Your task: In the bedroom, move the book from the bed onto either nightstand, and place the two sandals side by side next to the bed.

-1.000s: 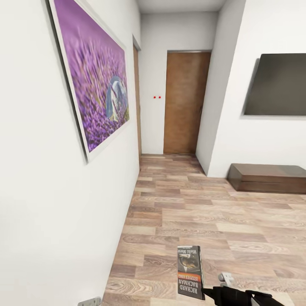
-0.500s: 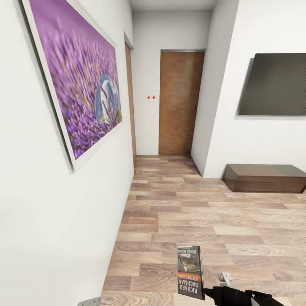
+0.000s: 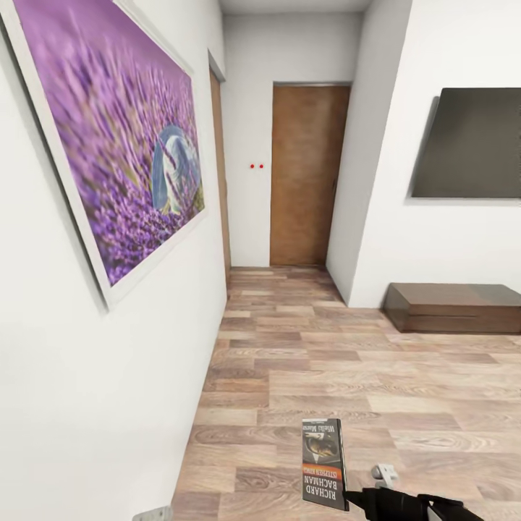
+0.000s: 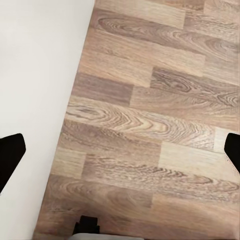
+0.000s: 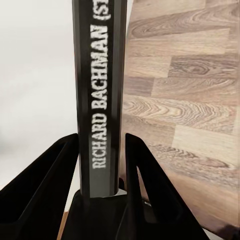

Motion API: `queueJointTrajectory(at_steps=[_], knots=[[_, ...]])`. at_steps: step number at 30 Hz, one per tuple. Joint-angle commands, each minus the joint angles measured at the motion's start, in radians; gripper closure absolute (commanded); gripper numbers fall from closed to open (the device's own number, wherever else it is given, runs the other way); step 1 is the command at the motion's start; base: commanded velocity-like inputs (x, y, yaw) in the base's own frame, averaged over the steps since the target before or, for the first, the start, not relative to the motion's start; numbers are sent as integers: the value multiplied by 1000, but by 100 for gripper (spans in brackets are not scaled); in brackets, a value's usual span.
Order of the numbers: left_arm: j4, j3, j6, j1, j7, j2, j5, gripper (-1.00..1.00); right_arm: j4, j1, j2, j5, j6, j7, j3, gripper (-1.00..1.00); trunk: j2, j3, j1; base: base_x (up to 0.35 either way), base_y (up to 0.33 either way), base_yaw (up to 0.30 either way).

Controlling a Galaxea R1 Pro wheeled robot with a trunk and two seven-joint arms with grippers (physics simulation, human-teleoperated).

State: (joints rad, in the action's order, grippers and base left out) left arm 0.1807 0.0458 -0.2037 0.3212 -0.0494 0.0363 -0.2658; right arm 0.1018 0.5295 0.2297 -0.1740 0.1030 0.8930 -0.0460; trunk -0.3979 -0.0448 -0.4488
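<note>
My right gripper [image 3: 353, 498] is shut on the lower edge of the book [image 3: 323, 463] and holds it upright at the bottom of the head view. The cover is dark with an orange band and reads upside down. In the right wrist view the spine of the book [image 5: 100, 85], lettered "RICHARD BACHMAN", stands between the black fingers of my right gripper [image 5: 100, 140]. My left gripper [image 4: 120, 152] is open above the wood-plank floor [image 4: 150, 115], close to the white wall [image 4: 35, 65]. The bed, the nightstand and the sandals are out of view.
A white wall with a large purple picture [image 3: 116, 137] runs close along my left. A short corridor ahead ends at a brown door [image 3: 304, 174]. To the right, a black wall screen [image 3: 470, 145] hangs above a long low dark cabinet [image 3: 452, 307]. Plank floor [image 3: 347, 376] lies ahead.
The whole head view has shifted, so the camera moved: the purple picture now looms larger and closer at the left. The book stays in my right gripper at the same spot in the view.
</note>
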Motion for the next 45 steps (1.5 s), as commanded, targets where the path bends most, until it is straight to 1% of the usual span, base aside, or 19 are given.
queueJointTrajectory(at_steps=[1, 7, 21, 28, 39, 45], knots=[[-1, 5, -3, 1, -4, 0, -10, -100, 1, 1, 0, -12, 10, 3, -3, 100, -2, -2, -1, 318, 0, -122], [-1, 5, -3, 1, -4, 0, -10, -100, 1, 1, 0, -12, 10, 3, -3, 100, -2, -2, -1, 318, 0, -167], [-1, 5, -3, 1, -4, 0, -10, -100, 1, 1, 0, -12, 10, 3, -3, 100, -2, -2, -1, 318, 0, -17], [-1, 5, -3, 1, -4, 0, -10, -100, 1, 1, 0, -12, 10, 3, -3, 100, -2, -2, -1, 319, 0, -153], [-1, 5, -3, 1, -4, 0, -9, -100, 1, 1, 0, -12, 10, 3, -3, 100, -2, -2, -1, 319, 0, -33], [-1, 5, -3, 1, -4, 0, -9, -100, 1, 1, 1, -12, 10, 3, -3, 100, -2, -2, -1, 319, 0, -129]])
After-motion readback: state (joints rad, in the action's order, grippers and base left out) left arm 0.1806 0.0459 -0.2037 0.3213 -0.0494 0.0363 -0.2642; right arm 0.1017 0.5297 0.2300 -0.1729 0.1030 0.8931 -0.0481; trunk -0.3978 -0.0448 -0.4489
